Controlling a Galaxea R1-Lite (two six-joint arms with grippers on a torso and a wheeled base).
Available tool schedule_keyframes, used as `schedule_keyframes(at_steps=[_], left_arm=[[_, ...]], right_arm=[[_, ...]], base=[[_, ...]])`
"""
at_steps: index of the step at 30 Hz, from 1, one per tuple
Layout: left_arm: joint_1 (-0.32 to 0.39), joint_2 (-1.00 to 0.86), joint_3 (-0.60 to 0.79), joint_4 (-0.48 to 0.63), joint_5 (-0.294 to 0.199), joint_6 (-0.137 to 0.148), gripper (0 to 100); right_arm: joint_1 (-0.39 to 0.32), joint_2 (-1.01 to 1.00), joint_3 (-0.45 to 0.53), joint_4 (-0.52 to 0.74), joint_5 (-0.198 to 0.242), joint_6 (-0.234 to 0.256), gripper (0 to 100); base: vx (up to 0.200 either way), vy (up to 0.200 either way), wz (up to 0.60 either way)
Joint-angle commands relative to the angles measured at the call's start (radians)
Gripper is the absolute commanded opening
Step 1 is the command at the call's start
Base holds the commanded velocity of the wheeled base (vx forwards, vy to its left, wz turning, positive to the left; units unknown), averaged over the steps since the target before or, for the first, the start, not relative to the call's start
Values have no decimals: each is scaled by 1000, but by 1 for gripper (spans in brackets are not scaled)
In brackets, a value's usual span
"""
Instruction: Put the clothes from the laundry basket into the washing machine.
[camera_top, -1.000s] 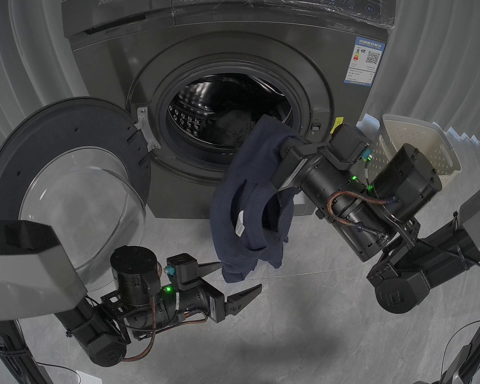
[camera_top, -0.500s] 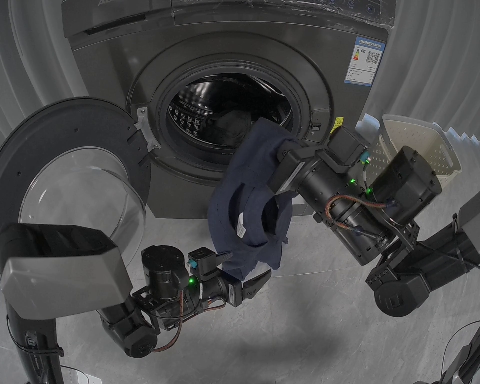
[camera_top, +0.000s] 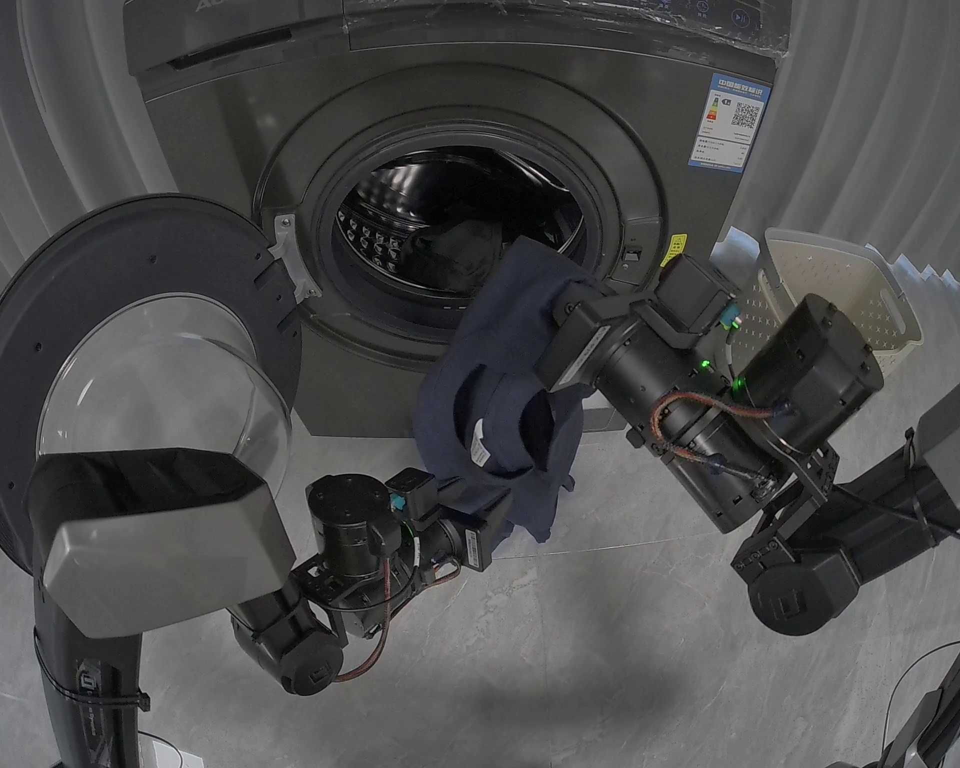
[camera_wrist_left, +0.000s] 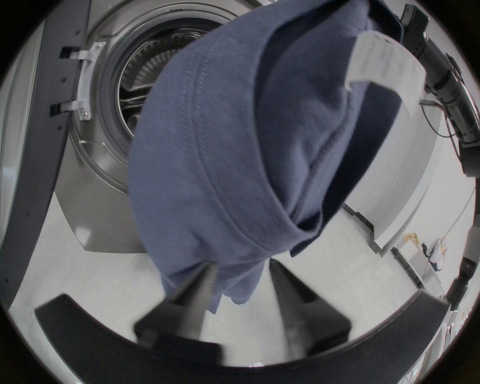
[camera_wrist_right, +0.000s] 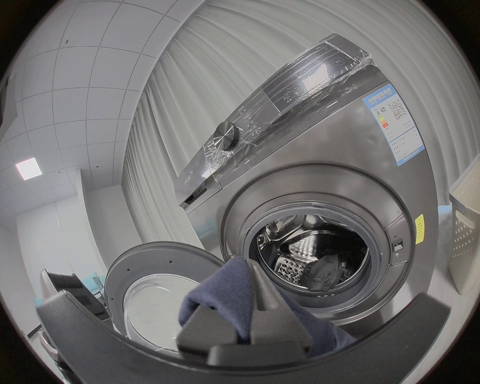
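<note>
Navy shirt (camera_top: 500, 400): right claw (camera_wrist_right: 240, 300) is clamped tight on one bunched edge, just in front of the lower right rim of the drum mouth (camera_top: 460, 230). Everything else hangs outside the washing machine (camera_top: 660, 200). Long axis is near vertical, with the pinched end up at the opening and the hem down near the floor (camera_top: 620, 640). Neck hole and label (camera_top: 480, 450) face the near side. Left claw (camera_wrist_left: 240, 280) sits at the hem, jaws apart, gripping nothing. Risks as I see them: if right pushes in alone, the tail catches on the door lip and stays draped outside. An early release drops it on the floor. Left may close on one layer or miss. Opposing pulls could strip the right pinch. Left arm is close to the open door (camera_top: 150, 330).
</note>
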Motion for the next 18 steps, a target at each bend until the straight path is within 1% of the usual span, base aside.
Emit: schedule_keyframes(at_steps=[1, 5, 10, 11, 13, 14, 15, 16, 18], left_arm=[[3, -1, -19, -6, 19, 0, 0], [11, -31, -7, -22, 26, -1, 0], [11, -118, 61, -22, 23, -1, 0], [2, -146, 96, -22, 16, -1, 0], [-14, -169, 134, -19, 16, 0, 0], [-32, -173, 157, -20, 16, 0, 0], [-32, -173, 157, -20, 16, 0, 0], [-58, -181, 209, -22, 12, 0, 0], [-75, -181, 251, -25, 11, 2, 0]], right_arm=[[0, -5, 7, -2, 0, 1, 0], [-3, -8, 17, -7, 0, 1, 0], [-8, -10, 21, -7, -11, 4, 0], [-6, -11, 21, -6, -11, 7, 0], [-4, -8, 17, -4, -11, 7, 0], [-4, -5, 14, -2, -11, 7, 0], [-4, -5, 14, -2, -11, 7, 0], [-8, -2, 4, -2, -11, 7, 0], [-8, 1, -6, -2, -11, 8, 0]], base=[[0, 0, 0], [0, 0, 0], [0, 0, 0], [0, 0, 0], [0, 0, 0], [0, 0, 0], [0, 0, 0], [0, 0, 0], [0, 0, 0]])
